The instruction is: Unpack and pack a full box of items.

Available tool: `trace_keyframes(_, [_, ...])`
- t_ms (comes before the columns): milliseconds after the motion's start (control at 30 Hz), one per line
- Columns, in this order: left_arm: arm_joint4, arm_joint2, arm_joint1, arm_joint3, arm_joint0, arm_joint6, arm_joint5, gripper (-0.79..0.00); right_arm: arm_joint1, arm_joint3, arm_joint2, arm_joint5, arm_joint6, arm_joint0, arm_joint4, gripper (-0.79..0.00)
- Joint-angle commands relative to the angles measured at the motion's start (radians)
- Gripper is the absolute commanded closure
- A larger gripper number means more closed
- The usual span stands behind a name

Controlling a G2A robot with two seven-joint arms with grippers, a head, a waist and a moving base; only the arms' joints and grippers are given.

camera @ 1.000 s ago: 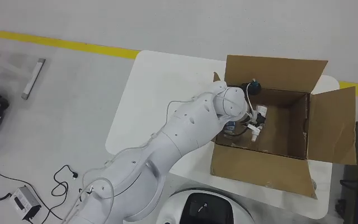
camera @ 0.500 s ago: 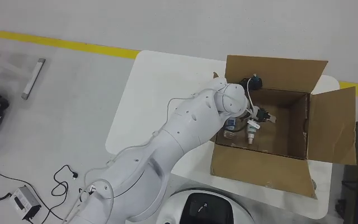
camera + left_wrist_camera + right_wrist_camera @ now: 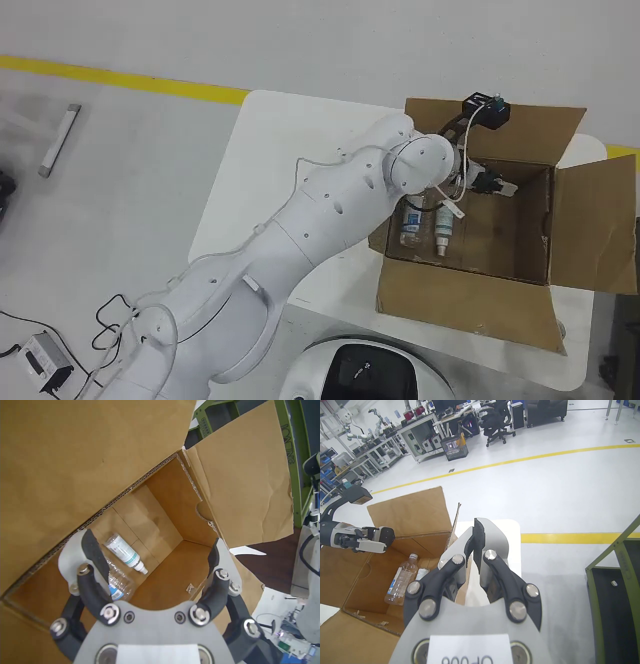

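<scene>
An open cardboard box stands at the right end of the white table. On its floor lie a clear water bottle and a white spray bottle, side by side. My left gripper hangs open above the box's middle, holding nothing. From the left wrist, the gripper looks down past the box wall at the spray bottle and water bottle. My right gripper is shut and empty, outside the box. Beyond it I see the left gripper and the water bottle.
The box flaps stand up at the back and fold out to the right. A green metal rack stands beside the right arm. A pale tube and cables lie on the floor to the left.
The left gripper held the white spray bottle low in the box, let it go beside the water bottle, then opened and rose toward the back of the box.
</scene>
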Motion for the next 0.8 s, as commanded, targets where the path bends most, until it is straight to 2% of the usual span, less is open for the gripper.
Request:
trace_keyframes(0, [0.046, -0.041, 0.036, -0.094, 0.04, -0.018, 0.004, -0.785, 0.001, -0.006, 0.013, -0.003, 0.01, 0.0, -0.002, 0.0])
trace_keyframes(233, [0.257, -0.216, 0.16, -0.533, 0.257, -0.163, 0.035, -0.785, 0.002, -0.006, 0.031, -0.011, 0.011, -0.005, -0.012, 0.0])
trace_keyframes(367, [0.339, -0.298, 0.205, -0.752, 0.388, -0.236, 0.028, -0.785, 0.0, 0.004, 0.026, -0.002, 0.031, -0.009, 0.031, 0.0])
trace_keyframes(533, [0.403, -0.362, 0.236, -0.893, 0.492, -0.275, 0.009, -0.785, 0.003, -0.008, 0.055, -0.011, 0.057, -0.019, -0.004, 0.0])
trace_keyframes(633, [0.43, -0.407, 0.25, -0.958, 0.546, -0.262, 0.023, -0.785, 0.004, -0.011, 0.069, -0.041, 0.042, -0.036, -0.074, 0.0])
trace_keyframes(767, [0.476, -0.438, 0.264, -1.018, 0.598, -0.267, 0.024, -0.785, 0.005, -0.023, 0.102, -0.078, 0.095, -0.076, -0.146, 0.0])
